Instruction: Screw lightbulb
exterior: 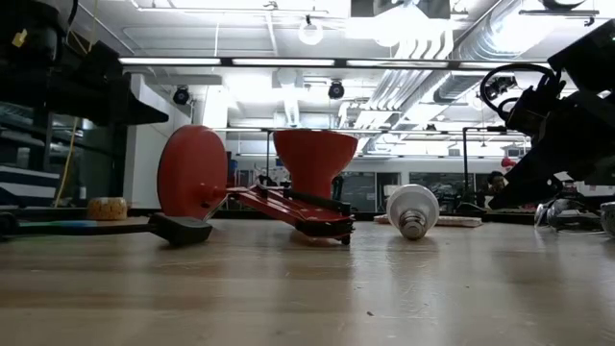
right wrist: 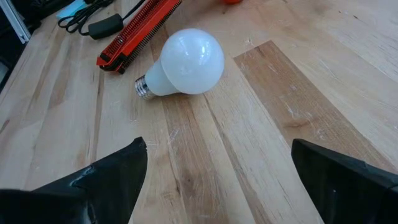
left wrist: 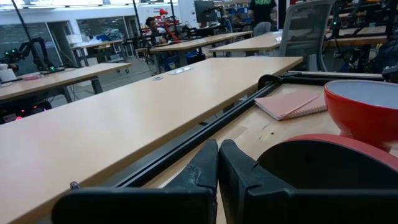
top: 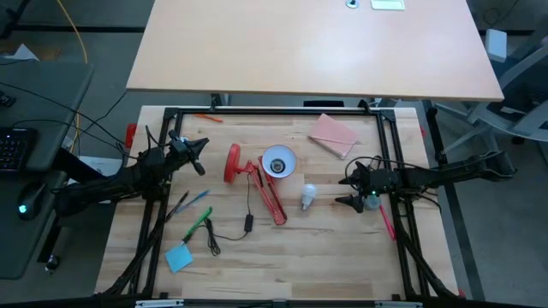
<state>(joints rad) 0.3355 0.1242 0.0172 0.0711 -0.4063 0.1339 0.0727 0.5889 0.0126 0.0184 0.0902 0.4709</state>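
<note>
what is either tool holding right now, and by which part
Nothing is held. The lightbulb lies free on the table ahead of the open right tool. The left tool is shut on nothing near the red lamp.

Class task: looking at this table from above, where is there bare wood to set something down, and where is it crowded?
Bare wood runs along the near edge of the table, right of the blue sticky pad, and between the lightbulb and the pink notebook. It is crowded mid-table: the red lamp, its cord and the pens. The open right hand sits just right of the lightbulb.
</note>
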